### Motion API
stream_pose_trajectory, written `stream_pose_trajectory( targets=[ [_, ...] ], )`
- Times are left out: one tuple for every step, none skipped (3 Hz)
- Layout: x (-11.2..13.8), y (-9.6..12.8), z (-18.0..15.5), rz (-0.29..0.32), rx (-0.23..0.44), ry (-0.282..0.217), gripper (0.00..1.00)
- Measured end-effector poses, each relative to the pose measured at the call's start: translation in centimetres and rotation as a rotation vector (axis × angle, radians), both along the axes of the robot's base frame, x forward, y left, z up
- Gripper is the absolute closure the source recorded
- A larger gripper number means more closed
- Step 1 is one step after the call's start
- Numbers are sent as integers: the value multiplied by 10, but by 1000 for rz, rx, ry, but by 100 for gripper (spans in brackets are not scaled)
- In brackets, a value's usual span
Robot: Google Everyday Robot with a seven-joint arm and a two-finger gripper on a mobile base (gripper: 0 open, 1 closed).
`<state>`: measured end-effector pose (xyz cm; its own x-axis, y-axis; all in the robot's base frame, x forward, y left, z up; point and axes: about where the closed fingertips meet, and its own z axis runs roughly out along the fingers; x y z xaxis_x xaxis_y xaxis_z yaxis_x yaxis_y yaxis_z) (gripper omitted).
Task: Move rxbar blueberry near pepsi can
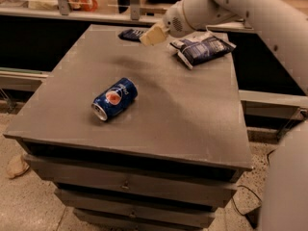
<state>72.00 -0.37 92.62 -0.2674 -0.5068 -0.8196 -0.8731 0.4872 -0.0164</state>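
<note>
One rxbar blueberry, one pepsi can, one snack bag, one gripper. The can and snack bag are on a single grey table with drawer fronts below its near edge.

Rxbar blueberry: small, flat, dark navy, at the far part of the table, left of centre. Faint pale marks on its top; lettering not readable. Its right end runs in beside the gripper's pale tan tip.

Gripper: at the far side of the table, low over the surface, just right of the bar and just left of the snack bag. The white arm comes in from the upper right. Whether it is clenched or released cannot be told from this view, nor whether it holds the bar.

Pepsi can: blue, lying on its side near the middle-left of the table, well apart from the bar. Round red-white-blue logo faces up; silver end points toward the near-left corner.

Snack bag: puffy, dark blue with white, lying at the far right of the table, near the gripper's wrist.

One crumpled tan object lies on the speckled floor off the table's left corner.
</note>
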Motion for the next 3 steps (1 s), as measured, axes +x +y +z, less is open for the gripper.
stream_pose_trajectory(
  targets=[
    [-51,-42,-3,-104,9,-7,100],
    [-89,-66,-2,-209,-5,-5,100],
    [-126,-77,-4,-303,-15,7,100]
  ],
)
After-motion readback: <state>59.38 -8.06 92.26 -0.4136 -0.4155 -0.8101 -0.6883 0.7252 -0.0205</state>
